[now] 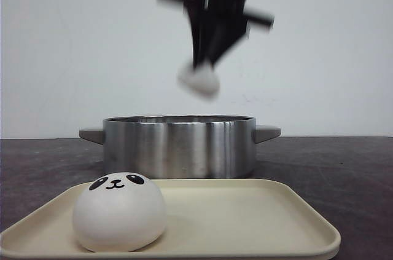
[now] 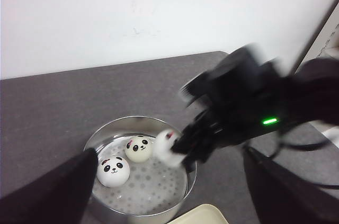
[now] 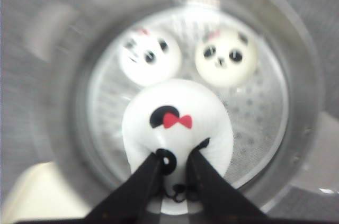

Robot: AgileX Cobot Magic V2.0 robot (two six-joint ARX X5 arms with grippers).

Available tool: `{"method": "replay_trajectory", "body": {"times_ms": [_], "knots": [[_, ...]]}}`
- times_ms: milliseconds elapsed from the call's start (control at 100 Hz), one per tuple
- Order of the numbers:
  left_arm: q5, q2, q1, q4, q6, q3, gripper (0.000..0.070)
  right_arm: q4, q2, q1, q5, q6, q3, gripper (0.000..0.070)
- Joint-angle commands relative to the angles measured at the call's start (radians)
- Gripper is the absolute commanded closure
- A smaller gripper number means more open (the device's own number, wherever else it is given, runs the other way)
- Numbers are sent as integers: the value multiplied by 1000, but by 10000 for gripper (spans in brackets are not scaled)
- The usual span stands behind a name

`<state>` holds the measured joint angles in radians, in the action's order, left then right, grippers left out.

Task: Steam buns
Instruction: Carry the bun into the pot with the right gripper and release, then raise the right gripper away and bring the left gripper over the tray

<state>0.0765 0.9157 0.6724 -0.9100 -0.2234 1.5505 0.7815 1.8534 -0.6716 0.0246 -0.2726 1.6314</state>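
The right pincer [image 3: 174,167] grips a panda bun [image 3: 177,128], pinched at its face, high above the steel steamer pot [image 1: 178,146]. Best lowered slowly onto the bare perforated patch, apart from the two buns [image 2: 126,160] inside. One bun [image 1: 119,212] waits on the cream tray [image 1: 258,223]; the left pincer is open and empty.

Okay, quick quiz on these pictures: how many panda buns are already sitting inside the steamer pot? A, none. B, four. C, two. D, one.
C: the left wrist view shows two panda buns resting on the perforated floor of the steamer pot. A third bun is held above it by the right gripper, and a fourth sits on the cream tray.
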Motion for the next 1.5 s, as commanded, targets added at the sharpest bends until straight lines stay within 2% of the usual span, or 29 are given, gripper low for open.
{"method": "replay_trajectory", "body": {"times_ms": [0, 180, 220, 300, 350, 450, 520, 650, 680, 710, 770, 780, 880, 1020, 1130, 1200, 1350, 1490], "knots": [[3, 6, 8, 3, 12, 18, 188, -3, 67, -3, -2, 27, 13, 693], [3, 6, 8, -20, 8, 18, 188, -6, 160, 2, -1, 30, 13, 680], [3, 6, 8, -20, 8, 18, 189, -7, 167, 3, -1, 30, 13, 626], [3, 6, 8, -20, 8, 18, 188, -19, 175, 6, 1, 30, 13, 433], [3, 6, 8, -22, 8, 18, 188, -27, 176, 6, 1, 29, 13, 347], [3, 7, 8, -34, 8, 18, 188, -35, 176, 7, 2, 23, 13, 268], [3, 11, 8, -45, 9, 17, 188, -35, 175, 13, 2, 19, 13, 264], [3, 18, 8, -62, 8, 16, 188, -11, 151, 30, 2, 12, 48, 268], [2, 19, 8, -68, 8, 14, 189, -6, 138, 33, 1, 16, 62, 298], [2, 19, 8, -78, 5, 11, 189, -2, 121, 35, 2, 22, 77, 384], [0, 19, 8, -103, -2, -1, 188, -2, 75, 35, 3, 32, 106, 686], [-3, 19, 8, -108, -4, -4, 188, -1, 65, 34, 2, 34, 111, 700], [-44, 19, 9, -150, -35, -49, 188, 2, -55, 25, 1, 37, 144, 683], [-164, 20, 9, -183, -98, -169, 188, 45, -269, -35, 2, 37, 151, 683], [-248, 27, 21, -164, -152, -311, 188, 58, -425, -109, 6, 37, 151, 684], [-293, 38, 40, -136, -169, -412, 188, 56, -512, -158, 37, 31, 151, 685], [-312, 79, 73, -33, -191, -596, 188, 50, -641, -247, 128, 11, 151, 685], [-313, 153, 91, 66, -237, -675, 186, 68, -708, -276, 177, 10, 151, 685]]}}
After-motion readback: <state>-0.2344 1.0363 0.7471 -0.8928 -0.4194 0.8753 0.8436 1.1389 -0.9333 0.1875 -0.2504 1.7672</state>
